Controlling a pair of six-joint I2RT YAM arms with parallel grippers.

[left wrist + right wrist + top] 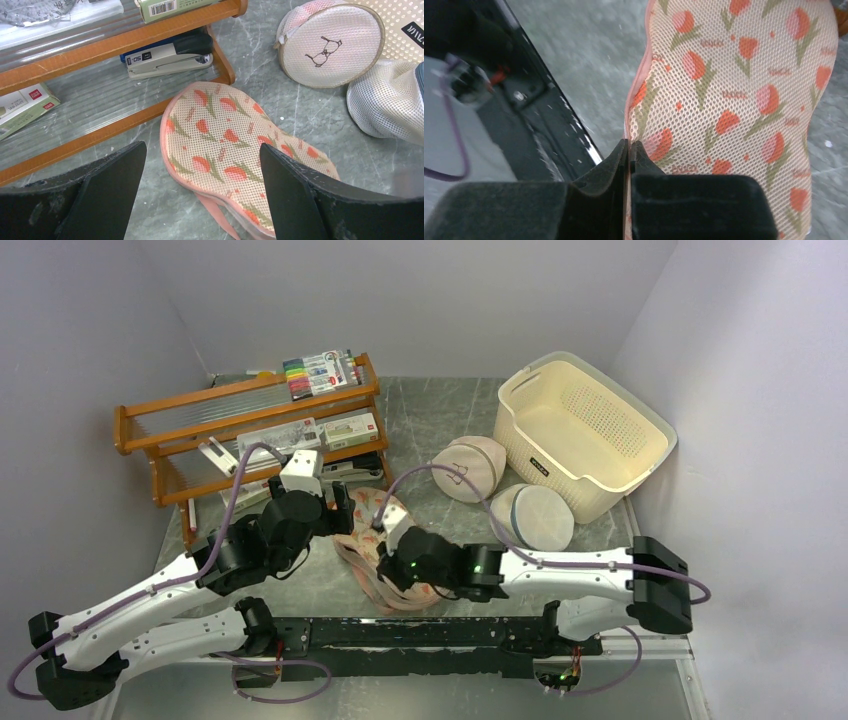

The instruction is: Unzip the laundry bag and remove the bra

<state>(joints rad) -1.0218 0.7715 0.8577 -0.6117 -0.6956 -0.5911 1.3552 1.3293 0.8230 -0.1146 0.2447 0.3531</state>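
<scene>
The laundry bag (pixel 366 532) (pixel 225 140) (pixel 744 90) lies partly lifted on the grey table, cream mesh with red-orange flowers and pink edging. My right gripper (pixel 393 570) (pixel 629 145) is shut on its pink edge at the near side, with a thin strip of pink pinched between the jaws. Above the bag's far lobe, my left gripper (pixel 342 508) (pixel 200 147) hovers wide open, with nothing between its fingers. A loose pink strap (pixel 220 217) trails from the bag's rim. The bra is hidden from view.
A wooden rack (pixel 250 420) with boxes and a stapler (pixel 170 55) stands left of the bag. Right of it lie a round pale dome bag with a bra drawing (pixel 470 468) (pixel 327 45), a white dome bag (pixel 535 515) (pixel 387 105) and a cream basket (pixel 585 430). A black rail (pixel 430 632) runs along the near edge.
</scene>
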